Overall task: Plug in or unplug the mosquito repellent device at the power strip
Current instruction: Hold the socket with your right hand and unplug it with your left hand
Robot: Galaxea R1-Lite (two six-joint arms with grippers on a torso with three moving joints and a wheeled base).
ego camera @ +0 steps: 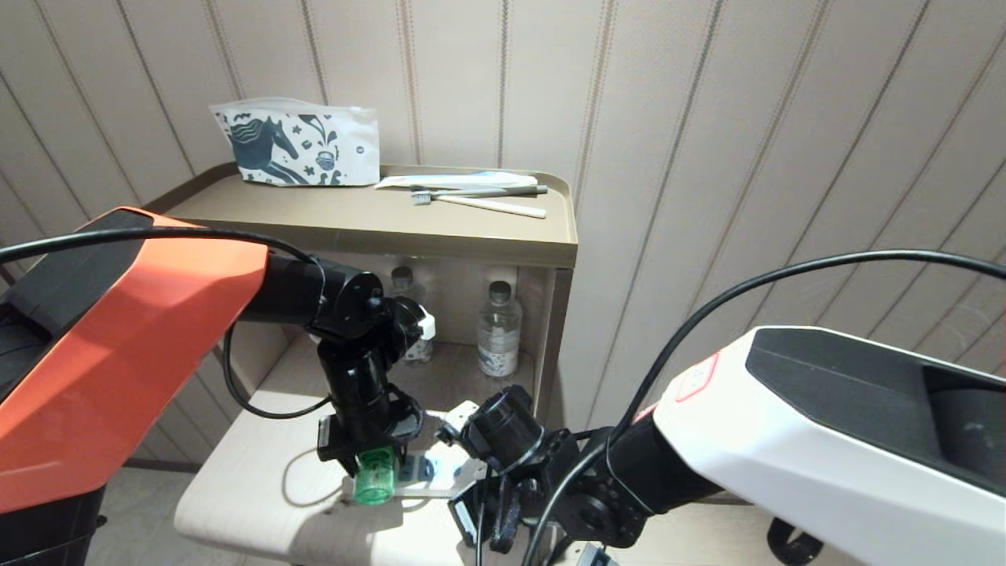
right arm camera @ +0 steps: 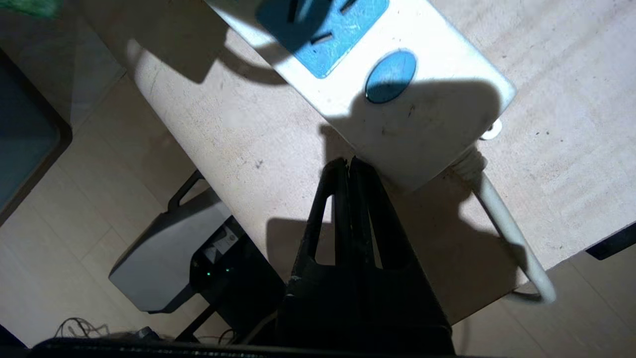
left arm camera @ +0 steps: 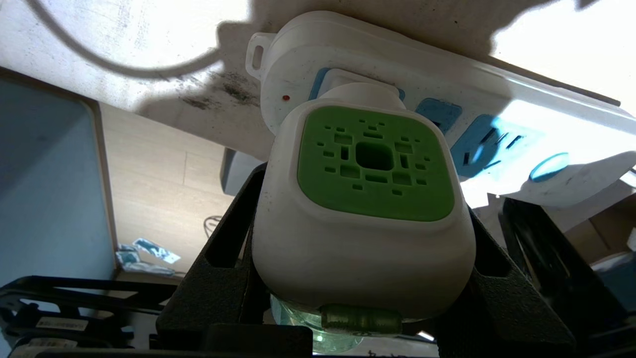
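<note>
The left gripper (left arm camera: pixel 362 298) is clamped on the white sides of the mosquito repellent device (left arm camera: pixel 365 209), one finger on each flank, which leaves the green vented face uncovered and the plug end free to meet the power strip (left arm camera: pixel 502 94). The device sits on the end socket of the strip, beside the small red indicator lamp; its plug appears seated, though the contact itself is hidden. The strip lies flat on the table (ego camera: pixel 259 464), sockets upward, with its cord (right arm camera: pixel 502 219) leaving at the far end. The right gripper (right arm camera: pixel 350 166), fingers pressed together and holding nothing, hovers at that cord end, close to the strip's corner; whether it touches cannot be told. Its position suggests bracing, so the light strip would not lift or slide while the device is pushed in or pulled out.
</note>
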